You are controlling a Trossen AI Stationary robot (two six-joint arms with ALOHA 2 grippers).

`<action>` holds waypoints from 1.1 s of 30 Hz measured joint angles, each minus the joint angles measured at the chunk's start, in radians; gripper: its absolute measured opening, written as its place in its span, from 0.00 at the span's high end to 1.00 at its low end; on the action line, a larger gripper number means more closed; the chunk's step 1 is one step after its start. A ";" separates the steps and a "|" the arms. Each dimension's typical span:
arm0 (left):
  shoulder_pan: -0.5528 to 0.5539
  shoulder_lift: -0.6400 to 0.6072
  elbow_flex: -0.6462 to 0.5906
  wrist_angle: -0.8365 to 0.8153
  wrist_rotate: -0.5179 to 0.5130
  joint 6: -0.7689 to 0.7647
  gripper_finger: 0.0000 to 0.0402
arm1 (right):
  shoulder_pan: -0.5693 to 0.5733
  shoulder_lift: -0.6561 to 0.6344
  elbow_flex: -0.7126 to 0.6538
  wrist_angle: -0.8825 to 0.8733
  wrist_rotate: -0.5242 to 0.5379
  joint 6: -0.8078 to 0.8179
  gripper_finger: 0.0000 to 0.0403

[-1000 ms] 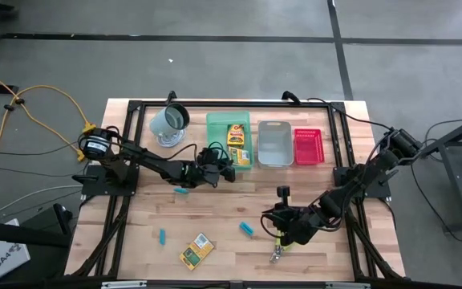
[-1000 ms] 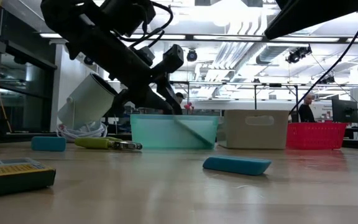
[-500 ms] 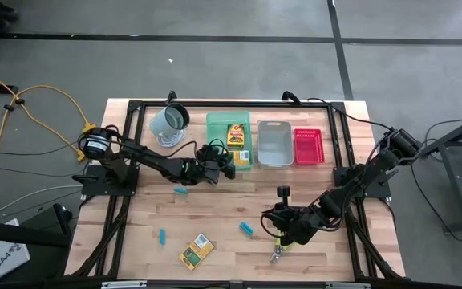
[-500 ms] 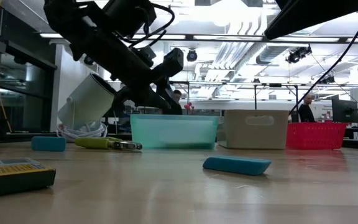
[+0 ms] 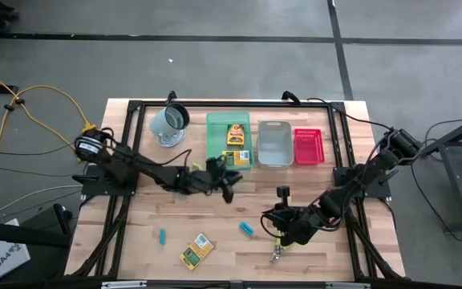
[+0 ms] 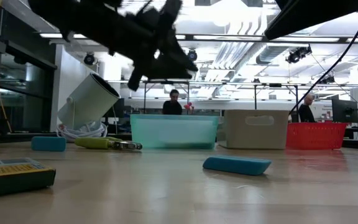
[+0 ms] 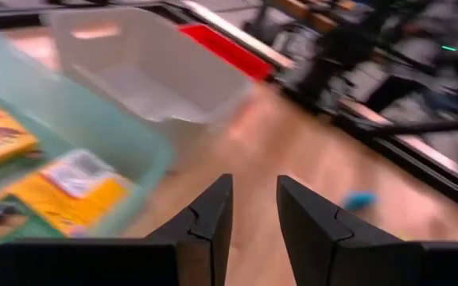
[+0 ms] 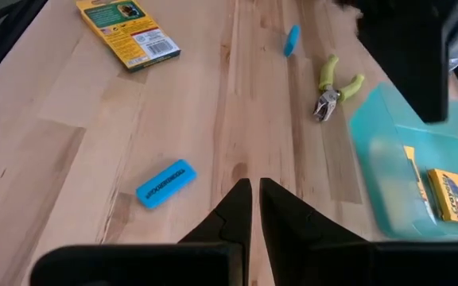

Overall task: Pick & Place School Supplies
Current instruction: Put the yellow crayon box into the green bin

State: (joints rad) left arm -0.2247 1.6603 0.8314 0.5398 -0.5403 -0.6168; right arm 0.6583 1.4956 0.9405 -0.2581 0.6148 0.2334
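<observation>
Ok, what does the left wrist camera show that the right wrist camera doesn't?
Only the left wrist view: the pale grey plastic tray and the red mesh-sided tray. Only the right wrist view: the yellow-green-handled pliers and a yellow-orange printed box lying loose on the wooden table. Both: the translucent green tray with printed boxes inside.

Closed right gripper (image 8: pixel 251 199) above wood near blue piece (image 8: pixel 165 183).
</observation>
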 joint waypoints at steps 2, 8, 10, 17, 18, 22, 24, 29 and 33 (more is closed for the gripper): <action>-0.040 -0.012 0.000 -0.020 0.006 -0.001 0.76 | -0.008 0.000 0.000 0.000 -0.040 -0.018 0.95; -0.178 -0.016 0.000 -0.113 -0.027 -0.083 0.76 | -0.049 0.026 0.000 0.008 -0.135 -0.035 0.95; -0.226 -0.016 0.000 -0.158 -0.053 -0.134 0.76 | -0.064 0.039 0.000 0.022 -0.165 -0.055 0.95; -0.369 -0.016 0.000 -0.175 -0.080 -0.219 0.76 | -0.119 0.066 -0.001 0.162 -0.299 -0.180 0.95; -0.385 -0.016 0.000 -0.175 -0.080 -0.219 0.76 | -0.126 0.066 -0.001 0.180 -0.316 -0.200 0.95; -0.441 -0.016 0.000 -0.185 -0.080 -0.222 0.76 | -0.160 0.066 -0.001 0.246 -0.385 -0.259 0.95; -0.466 -0.016 0.000 -0.195 -0.076 -0.240 0.76 | -0.177 0.066 -0.001 0.264 -0.423 -0.271 0.95; -0.531 -0.012 0.000 -0.272 -0.076 -0.355 0.76 | -0.209 0.081 -0.001 0.283 -0.536 -0.276 0.95; -0.575 -0.010 0.000 -0.286 -0.076 -0.406 0.76 | -0.215 0.123 -0.001 0.336 -0.619 -0.291 0.95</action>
State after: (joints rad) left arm -0.7999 1.6501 0.8310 0.2539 -0.6163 -1.0230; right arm 0.4428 1.6185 0.9395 0.0780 -0.0044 -0.0572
